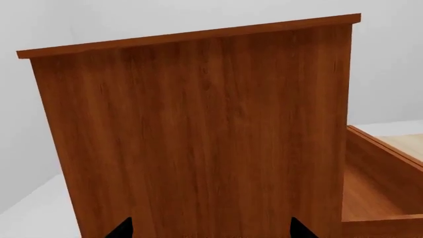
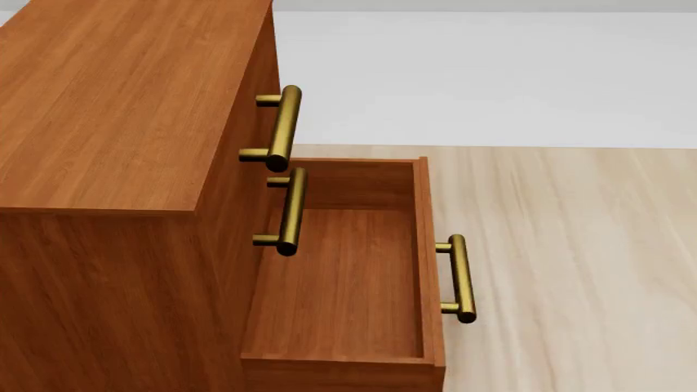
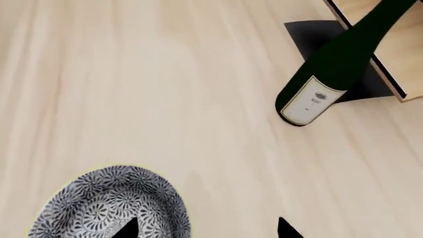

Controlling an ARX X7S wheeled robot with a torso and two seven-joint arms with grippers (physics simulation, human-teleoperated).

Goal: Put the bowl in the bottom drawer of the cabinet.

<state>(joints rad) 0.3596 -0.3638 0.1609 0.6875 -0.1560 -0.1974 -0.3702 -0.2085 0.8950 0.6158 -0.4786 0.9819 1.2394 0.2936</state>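
One cabinet (image 2: pixel 120 106) fills the left of the head view, its three brass handles visible. One bottom drawer (image 2: pixel 427 245) stands pulled out, bare inside. One bottle (image 3: pixel 330 79) lies cut off by the frame's top. One bowl (image 3: pixel 112 203), partly cropped, sits on the table lower left, with the right gripper (image 3: pixel 205 233) spread apart beside it. The left gripper (image 1: pixel 210 233) shows only its tips, wide apart.

Cabinet (image 2: pixel 109 122) reddish-brown wood; handles brass; bowl (image 3: pixel 112 206) speckled blue-grey and white; bottle (image 3: pixel 337 64) dark green.
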